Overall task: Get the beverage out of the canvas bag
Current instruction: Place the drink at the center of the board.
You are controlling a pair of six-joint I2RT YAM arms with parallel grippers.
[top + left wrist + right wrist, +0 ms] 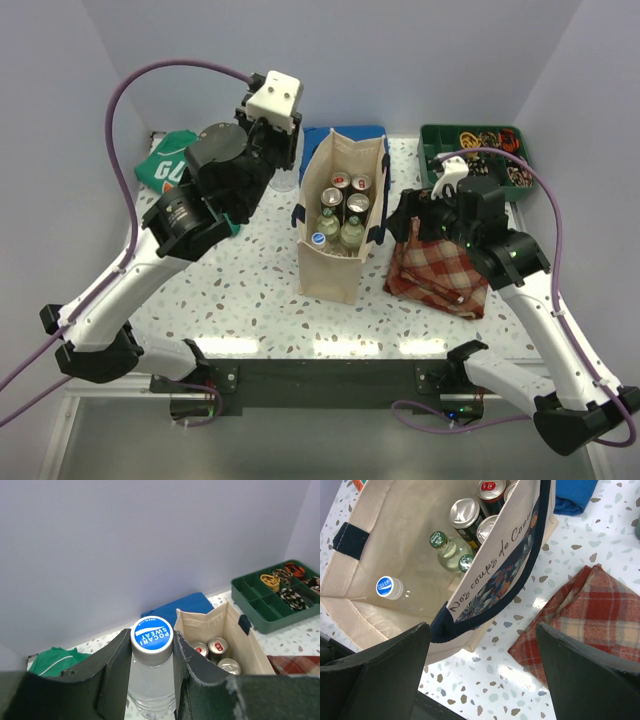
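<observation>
The bottle (151, 680), clear with a blue-and-white cap, is found outside the bag (330, 270), just beside its left wall toward the far end. It is pinched upright below the cap by the left gripper (151, 645), with one finger pressed on each side. Whether its base touches the table (240, 280) cannot be told from the wrist view.

The bag stands upright mid-table, open at the top. Inside are noted cans (345, 185) at the far end, green-capped glass bottles (445, 547) in the middle, and a second bottle (389, 587) with a blue cap at the near end.

The right gripper (482, 630) is spread wide in the air to the right of the bag and holds nothing. The bag's navy trim lies beyond its fingertips.

A plaid cloth (440, 270) lies right of the bag. A blue cloth (365, 131) lies behind it. A green tray (260, 612) sits at the far right corner.
</observation>
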